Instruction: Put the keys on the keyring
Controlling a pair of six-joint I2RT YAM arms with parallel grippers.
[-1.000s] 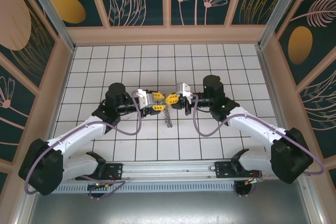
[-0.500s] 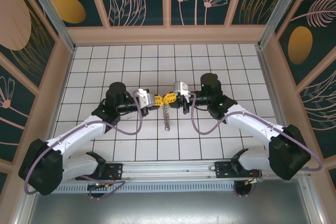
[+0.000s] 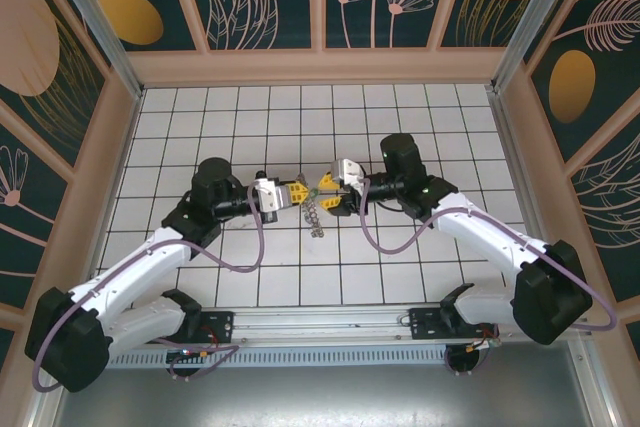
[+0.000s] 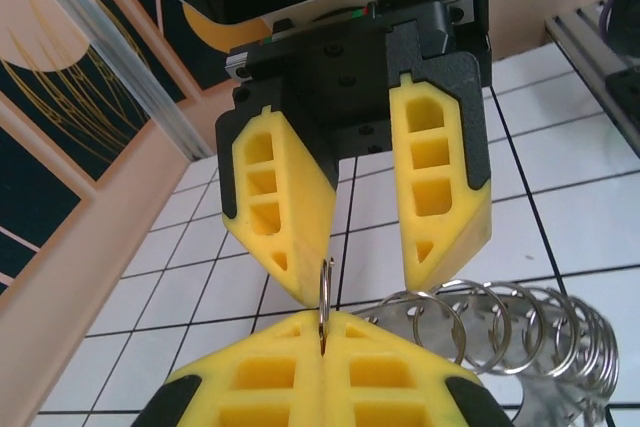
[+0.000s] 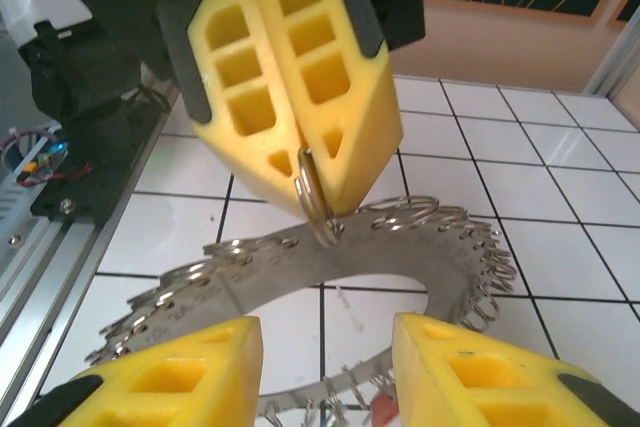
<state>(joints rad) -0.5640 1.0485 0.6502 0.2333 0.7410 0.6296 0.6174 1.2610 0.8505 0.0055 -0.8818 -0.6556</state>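
Note:
The keyring (image 5: 400, 247) is a flat silvery band edged with several small split rings, and it hangs over the white tiles. My left gripper (image 4: 325, 325) is shut on one of those small rings (image 4: 325, 299), which stands upright between its yellow pads. From above, the left gripper (image 3: 293, 193) faces the right gripper (image 3: 326, 185), and the keyring (image 3: 315, 215) dangles below them. My right gripper (image 5: 325, 352) is open with its fingers short of the band, touching nothing. A red key head (image 5: 385, 413) peeks out under the band. The other keys are hidden.
The tiled floor (image 3: 240, 267) is boxed in by peach walls (image 3: 310, 65) on three sides. A metal rail (image 3: 320, 325) with the arm bases runs along the near edge. Both arms meet at the middle of the floor.
The left gripper closed on a small ring of the keyring. The right gripper then opened and let go. Both wrists shifted slightly left, and the keyring now hangs from the left gripper.

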